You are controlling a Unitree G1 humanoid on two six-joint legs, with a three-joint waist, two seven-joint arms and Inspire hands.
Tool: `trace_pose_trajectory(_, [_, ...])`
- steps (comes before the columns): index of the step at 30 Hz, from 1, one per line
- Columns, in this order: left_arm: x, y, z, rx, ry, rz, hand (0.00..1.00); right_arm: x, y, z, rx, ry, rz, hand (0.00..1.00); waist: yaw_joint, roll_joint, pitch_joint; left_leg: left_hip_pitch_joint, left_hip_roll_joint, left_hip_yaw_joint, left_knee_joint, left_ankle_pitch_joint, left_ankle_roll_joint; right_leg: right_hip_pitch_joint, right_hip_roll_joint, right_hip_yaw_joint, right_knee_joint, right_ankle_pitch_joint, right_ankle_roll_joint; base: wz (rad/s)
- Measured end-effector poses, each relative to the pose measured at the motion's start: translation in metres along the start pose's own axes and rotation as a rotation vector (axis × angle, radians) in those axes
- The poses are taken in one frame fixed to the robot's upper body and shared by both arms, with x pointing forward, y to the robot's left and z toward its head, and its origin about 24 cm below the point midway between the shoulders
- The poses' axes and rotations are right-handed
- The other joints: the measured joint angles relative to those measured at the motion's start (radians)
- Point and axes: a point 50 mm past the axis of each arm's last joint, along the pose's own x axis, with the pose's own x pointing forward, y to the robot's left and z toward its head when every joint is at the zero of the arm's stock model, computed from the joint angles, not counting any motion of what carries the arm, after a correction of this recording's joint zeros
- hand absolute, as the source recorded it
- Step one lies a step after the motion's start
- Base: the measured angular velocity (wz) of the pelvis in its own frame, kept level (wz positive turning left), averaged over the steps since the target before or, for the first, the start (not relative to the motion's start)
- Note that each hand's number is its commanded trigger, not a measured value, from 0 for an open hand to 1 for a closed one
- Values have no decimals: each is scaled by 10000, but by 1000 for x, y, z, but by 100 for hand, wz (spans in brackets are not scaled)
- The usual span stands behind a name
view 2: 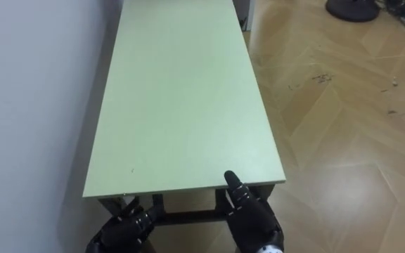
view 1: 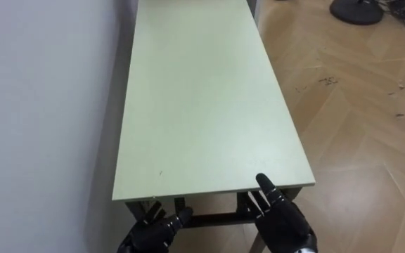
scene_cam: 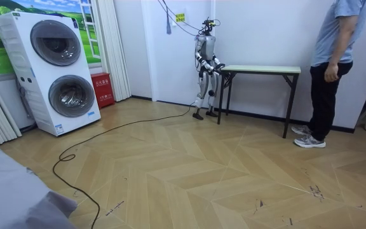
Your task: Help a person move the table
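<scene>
**A:** Start with the left eye view. Where's the table?

**B:** The long pale green rectangular table stands on the herringbone wood floor, with one long side close against the white wall. Its near short end is just in front of the robot.

**A:** And the hands?

**B:** Both are low at that near end. The left hand sits beneath the edge with its fingers loosely spread and nothing in them. The right hand points straight fingers up at the edge near the corner. It isn't wrapped round anything. I can't tell whether either hand touches the top.

**A:** Room view?

**B:** The robot stands upright at the table's end on the room view's left. A person in a blue shirt and dark trousers stands by the far end, with a hand at the hip and not on the table. A stacked white washer and dryer stands well apart.

**A:** Right eye view?

**B:** It's the same layout. The dark metal frame under the top runs between the two hands.

**A:** What could go wrong?

**B:** In my judgement, lifting before the person takes hold would tip the table and drag the far legs. Flat, uncurled fingers could slip off the edge. Swinging toward the robot's left would scrape the wall.
</scene>
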Motion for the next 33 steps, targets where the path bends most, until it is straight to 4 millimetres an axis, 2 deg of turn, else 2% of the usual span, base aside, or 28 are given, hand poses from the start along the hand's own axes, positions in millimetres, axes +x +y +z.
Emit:
trace_pose_trajectory(3, [0, 1, 0, 150, 18, 27, 0, -1, -3, -1, -525, 284, -94, 0, -11, -13, -5, -5, 3, 0, -7, -6, -9, -4, 2, -24, -35, -2, -4, 0])
trace_pose_trajectory(6, [-1, 8, -2, 565, 185, 282, 0, -3, -11, -3, -1306, 632, -135, 0, -31, -39, -48, 7, 1, 15, -26, -31, 8, 75, 16, -33, -127, 14, -24, 0])
trace_pose_trajectory(10, [-6, 30, -10, 1635, 867, 1084, 0, -12, -33, -6, -2673, 1334, -971, 0, -19, -77, -79, 17, 3, -100, 22, -142, -53, 90, 40, -91, -57, 30, -27, 0])
trace_pose_trajectory(15, [-13, 49, -14, 2579, 1361, 1786, 0, -24, -62, -7, -4710, 2597, -2181, 0, 1, -64, -65, 39, -1, -216, 55, -170, -61, 93, 48, -141, 37, 31, -27, 2])
trace_pose_trajectory(17, [-17, 62, -13, 2929, 1482, 2358, 0, -33, -82, -9, -5710, 3585, -3215, 0, 123, -123, -51, 146, 1, -223, -35, -167, -58, 124, 51, -60, 43, 31, -27, -10])
trace_pose_trajectory(19, [-20, 69, -13, 3005, 1546, 2691, 0, -41, -94, -10, -6273, 4136, -3962, 0, 179, -142, -48, 149, 1, -245, -88, -174, -46, 64, 67, 35, 39, 31, -28, -21])
trace_pose_trajectory(21, [-24, 75, -17, 3058, 1677, 2928, 0, -44, -99, -8, -6563, 4138, -4399, 0, 240, -150, -40, 144, -2, -328, -108, -158, -69, 50, 102, -19, 28, 59, -73, -10])
trace_pose_trajectory(25, [-28, 85, -23, 3638, 2160, 3395, 0, -63, -117, -11, -6769, 4666, -5737, 0, 230, -288, -46, 159, -2, -402, -110, -98, -182, 98, 157, -219, 24, 62, -77, 8])
trace_pose_trajectory(30, [-33, 93, -34, 3894, 2661, 3931, 0, -76, -128, -12, -6860, 4924, -6679, 0, 232, -218, -59, 182, 19, -442, -103, -122, -232, 99, 204, -175, 14, 61, -78, -1])
trace_pose_trajectory(33, [-34, 96, -37, 4066, 2836, 4200, 0, -79, -131, -10, -7112, 4965, -7065, 0, 246, -163, -104, 268, 18, -458, -164, -92, -271, 153, 206, -177, 4, 59, -82, 0])
